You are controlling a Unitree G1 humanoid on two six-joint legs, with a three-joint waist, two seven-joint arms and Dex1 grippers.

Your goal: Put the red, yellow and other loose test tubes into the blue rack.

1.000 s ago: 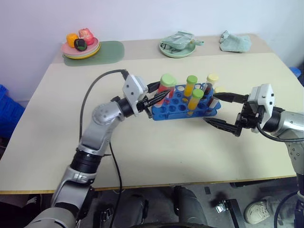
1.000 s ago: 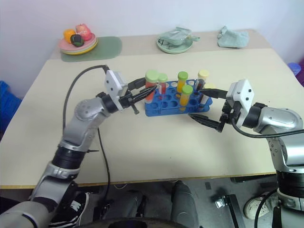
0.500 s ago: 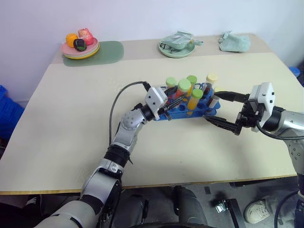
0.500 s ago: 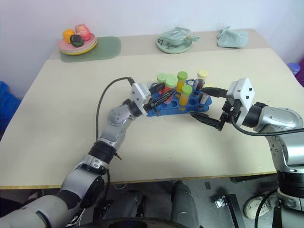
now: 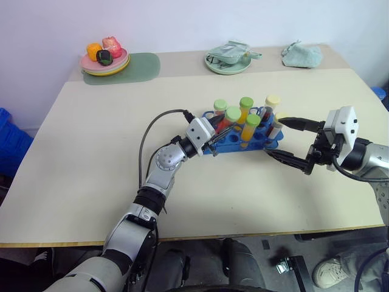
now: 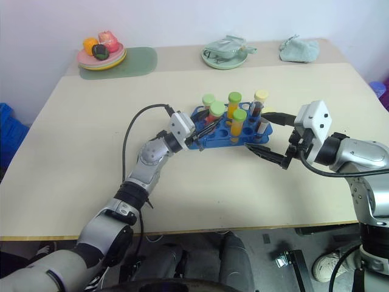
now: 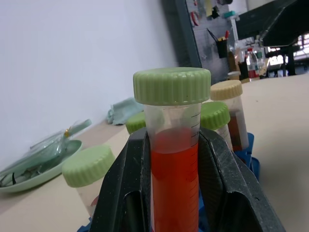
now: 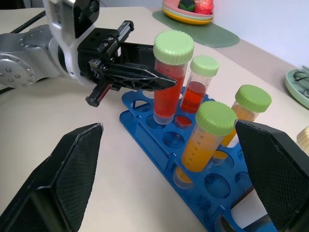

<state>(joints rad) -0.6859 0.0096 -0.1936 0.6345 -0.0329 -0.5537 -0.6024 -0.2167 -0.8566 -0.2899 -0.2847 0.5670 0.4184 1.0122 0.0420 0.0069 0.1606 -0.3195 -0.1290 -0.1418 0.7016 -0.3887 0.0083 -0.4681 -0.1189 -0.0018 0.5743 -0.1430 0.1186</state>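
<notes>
- The left gripper (image 8: 145, 79) is pinching the red tube (image 8: 169, 82) across its clear wall below the pale green cap; the black fingers (image 7: 219, 164) press either flank of the red liquid.
- That tube is held upright with its foot just above the holes at the left end of the blue rack (image 5: 234, 141), not yet seated.
- Just behind it and slightly to its left in the rack stands a second red tube (image 8: 197, 89), to the right two yellow-orange tubes (image 8: 205, 142) with green caps, and darker tubes with pale yellow caps (image 5: 273, 100) toward the far right.
- The right gripper (image 5: 284, 141) hangs spread wide and empty, just beside the rack's right end.
- Handling, as a judgement: the tube looks light and stiff, its smooth plastic probably slippery, so a squeeze on the wall under the cap rim seems the surest hold; the screwed cap should keep liquid in.
- The rack itself looks light and might slide if a tube is pushed off-centre.
- Far across the table (image 5: 85, 182) sit a fruit plate (image 5: 103, 62), a green dish (image 5: 228, 63) and a cloth (image 5: 302, 55), well apart from the work.
</notes>
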